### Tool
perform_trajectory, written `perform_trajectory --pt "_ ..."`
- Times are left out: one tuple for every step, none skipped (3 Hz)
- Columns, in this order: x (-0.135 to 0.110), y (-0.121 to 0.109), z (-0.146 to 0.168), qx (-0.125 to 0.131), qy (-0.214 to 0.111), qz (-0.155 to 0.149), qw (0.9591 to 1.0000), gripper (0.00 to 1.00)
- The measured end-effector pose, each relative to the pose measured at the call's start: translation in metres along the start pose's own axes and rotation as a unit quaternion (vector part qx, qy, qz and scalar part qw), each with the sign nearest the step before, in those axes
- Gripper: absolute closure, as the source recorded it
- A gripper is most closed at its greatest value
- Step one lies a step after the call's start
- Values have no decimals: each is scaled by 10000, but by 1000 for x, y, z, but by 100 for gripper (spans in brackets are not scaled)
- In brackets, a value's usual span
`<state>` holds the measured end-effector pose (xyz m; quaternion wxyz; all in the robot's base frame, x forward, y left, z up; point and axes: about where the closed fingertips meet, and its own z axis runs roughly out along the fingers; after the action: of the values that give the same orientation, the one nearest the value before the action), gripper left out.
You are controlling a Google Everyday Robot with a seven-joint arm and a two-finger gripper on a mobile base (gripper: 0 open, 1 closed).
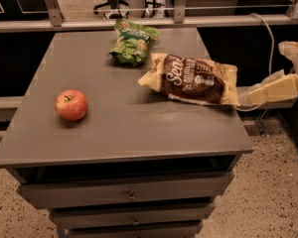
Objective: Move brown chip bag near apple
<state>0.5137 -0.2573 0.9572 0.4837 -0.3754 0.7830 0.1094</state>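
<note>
The brown chip bag (192, 79) lies flat on the right side of the grey table (124, 128), its cream ends pointing left and right. The red apple (71, 104) sits on the left side of the table, well apart from the bag. My gripper (270, 90) is cream-coloured and hangs off the table's right edge, just to the right of the bag's right end. It holds nothing.
A smaller green chip bag (131, 44) lies at the back of the table, behind the brown bag. A railing (139, 21) runs behind the table. A white cable (268, 38) hangs at the right. Drawers (131, 195) sit below the tabletop.
</note>
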Motion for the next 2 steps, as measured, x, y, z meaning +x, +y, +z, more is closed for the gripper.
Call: perform_trajectory --pt "2 6 9 9 118 -8 9999 0" --pt "15 14 42 49 79 273 9996 0"
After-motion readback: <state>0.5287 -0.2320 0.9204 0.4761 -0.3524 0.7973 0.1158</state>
